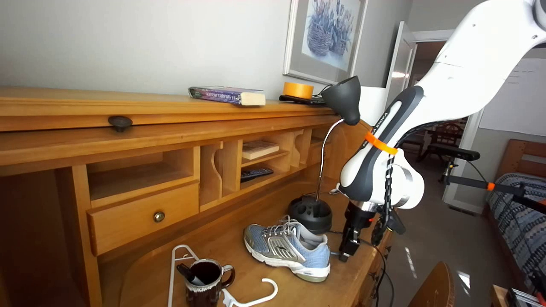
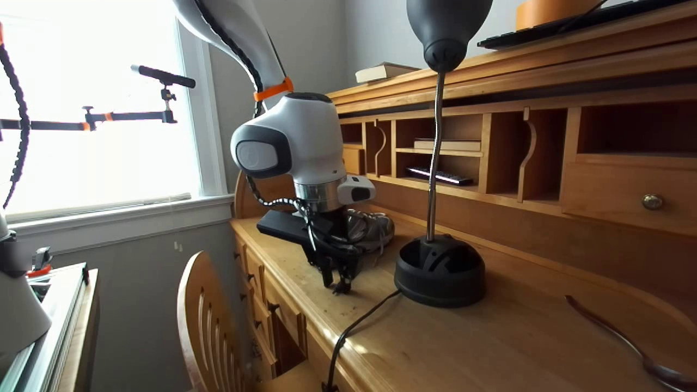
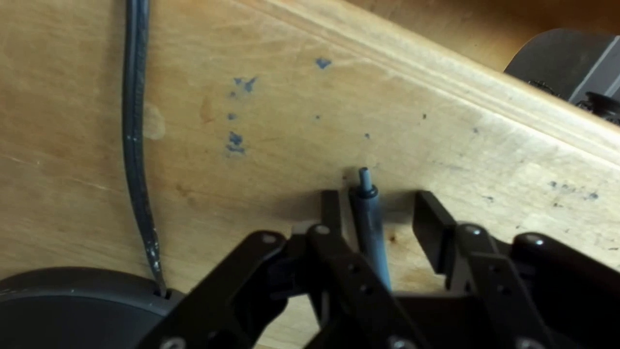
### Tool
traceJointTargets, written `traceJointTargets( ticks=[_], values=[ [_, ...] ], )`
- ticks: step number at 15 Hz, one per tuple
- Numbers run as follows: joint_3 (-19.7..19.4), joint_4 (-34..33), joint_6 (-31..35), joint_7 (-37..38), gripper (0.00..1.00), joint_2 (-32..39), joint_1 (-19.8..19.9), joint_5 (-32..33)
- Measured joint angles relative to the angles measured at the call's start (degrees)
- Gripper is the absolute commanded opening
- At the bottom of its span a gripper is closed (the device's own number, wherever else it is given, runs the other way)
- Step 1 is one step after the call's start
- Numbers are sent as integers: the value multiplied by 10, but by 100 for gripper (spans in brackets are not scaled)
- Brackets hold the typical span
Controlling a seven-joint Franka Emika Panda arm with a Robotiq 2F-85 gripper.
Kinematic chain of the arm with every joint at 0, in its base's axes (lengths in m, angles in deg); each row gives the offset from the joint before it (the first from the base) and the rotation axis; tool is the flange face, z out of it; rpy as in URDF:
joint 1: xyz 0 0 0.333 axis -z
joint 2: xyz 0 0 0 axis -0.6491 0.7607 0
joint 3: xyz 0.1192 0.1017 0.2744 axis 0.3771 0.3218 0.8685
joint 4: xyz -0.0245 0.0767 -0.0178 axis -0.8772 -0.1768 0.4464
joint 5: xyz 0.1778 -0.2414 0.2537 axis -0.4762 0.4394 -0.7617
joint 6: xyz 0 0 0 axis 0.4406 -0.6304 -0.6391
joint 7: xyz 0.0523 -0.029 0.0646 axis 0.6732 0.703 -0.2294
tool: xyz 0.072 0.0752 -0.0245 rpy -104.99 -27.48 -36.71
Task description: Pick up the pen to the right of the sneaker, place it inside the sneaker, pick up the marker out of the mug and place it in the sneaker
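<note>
Wall (image 1: 140, 47): pale grey, hung with a framed flower picture (image 1: 322, 36).
Desk (image 1: 226, 243): wooden, with pigeonholes (image 1: 140, 170) along its back; everything the task needs stands or lies on it.
Robot arm (image 1: 465, 72): white, reaching down over the desk near its front edge.
Lamp (image 1: 309, 215): black, on a round base.
Sneaker (image 1: 286, 251): grey-blue, upright on its white sole, close by the lamp; nothing slim shows at its opening, so neither delivery looks done, though the depths are hidden.
Gripper (image 3: 377, 203): released, its fingers (image 3: 436, 232) spread either side of the pen (image 3: 371, 228).
Mug (image 1: 201, 296): dark, upright, well apart from the gripper.
Marker (image 1: 187, 272): the black thing leaning out of the mug over its rim; its half of the task seems wholly ahead.
Pen: blue-grey, lying on the desk just beside the sneaker's heel, nearer one finger than the other. I judge the first pick lined up but not made; grasping, lifting and placing remain.
</note>
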Motion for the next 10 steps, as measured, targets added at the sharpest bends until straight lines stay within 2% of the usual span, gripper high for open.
traceJointTargets(
  ticks=[2, 3, 4, 10],
  values=[
    [0, -4, 4, 0, 0, 1, 4, 0],
    [0, -4, 4, 0, 0, 2, 6, 0],
    [0, -5, 4, 0, 4, 1, 6, 0],
    [-2, -1, 1, 0, 4, -4, 4, 4]
  ],
)
